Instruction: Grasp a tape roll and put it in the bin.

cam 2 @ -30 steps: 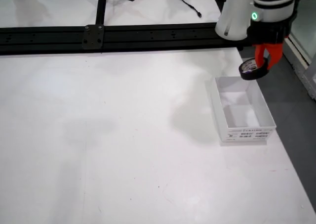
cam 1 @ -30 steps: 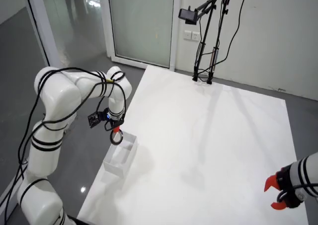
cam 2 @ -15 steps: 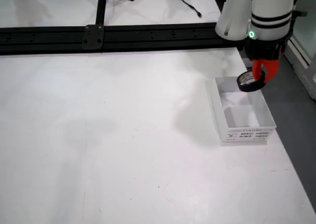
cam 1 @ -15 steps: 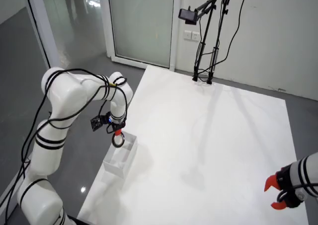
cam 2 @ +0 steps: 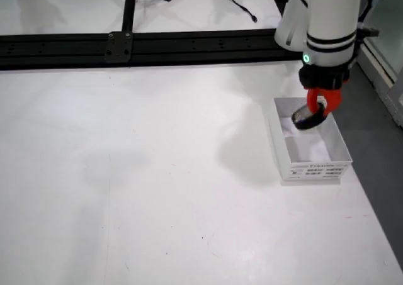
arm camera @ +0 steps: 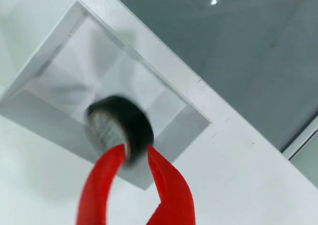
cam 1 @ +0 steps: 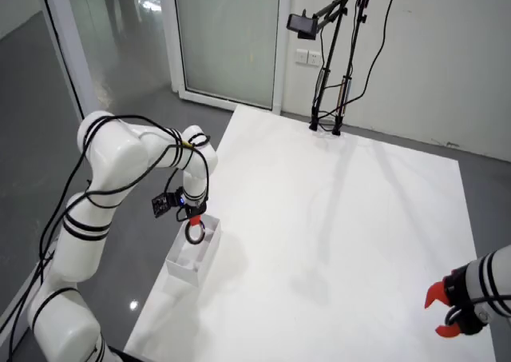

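In the view that rides on the gripper, the red plastic fingers (arm camera: 169,185) of the gripper (arm camera: 133,153) pinch a black tape roll (arm camera: 119,128), its ring face tilted toward the camera, above the open white box-shaped bin (arm camera: 164,71). In the side view, the roll (cam 2: 308,117) hangs tilted inside the bin (cam 2: 337,143) on the smooth white counter (cam 2: 138,172).

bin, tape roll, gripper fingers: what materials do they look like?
Bin: thin white card or plastic sheet, matte, with flat folded-looking walls and a printed label.
Tape roll: black glossy tape wound on a paler core; blurred.
Gripper fingers: smooth red plastic, probably moulded or printed.
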Robot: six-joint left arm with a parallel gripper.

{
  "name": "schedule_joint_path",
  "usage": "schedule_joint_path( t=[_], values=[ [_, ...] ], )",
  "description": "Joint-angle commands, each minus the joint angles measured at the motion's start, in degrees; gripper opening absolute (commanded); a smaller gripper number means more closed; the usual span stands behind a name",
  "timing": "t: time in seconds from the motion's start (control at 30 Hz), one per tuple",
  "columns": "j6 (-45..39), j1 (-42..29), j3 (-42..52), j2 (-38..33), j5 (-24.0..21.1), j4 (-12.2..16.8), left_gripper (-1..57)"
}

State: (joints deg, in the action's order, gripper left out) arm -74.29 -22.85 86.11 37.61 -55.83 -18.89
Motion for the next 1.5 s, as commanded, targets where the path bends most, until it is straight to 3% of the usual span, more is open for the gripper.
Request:
schedule_joint_path(
  t=[0.03,0.17,0.37,0.5,0.73,0.9,1.1,1.5],
  values=[
    [-0.7,-1.1,0.0,1.8,1.9,-0.2,17.1],
    [-0.6,-1.1,0.0,1.8,1.2,-0.2,16.4],
    [-0.6,-4.1,-0.1,1.6,0.6,0.5,-0.6],
    [-0.7,-7.6,-0.2,-1.6,-1.7,0.1,-0.6],
    [-3.1,-15.9,-0.2,-10.3,-10.3,-2.1,-0.6],
    [-6.0,-23.0,-0.3,-13.5,-12.7,-2.4,-0.6],
    [-6.6,-32.2,-3.1,-12.7,-13.4,-1.9,-0.6],
    [-6.5,-48.1,-18.6,-5.7,-14.7,-1.9,-0.5]
  ],
)
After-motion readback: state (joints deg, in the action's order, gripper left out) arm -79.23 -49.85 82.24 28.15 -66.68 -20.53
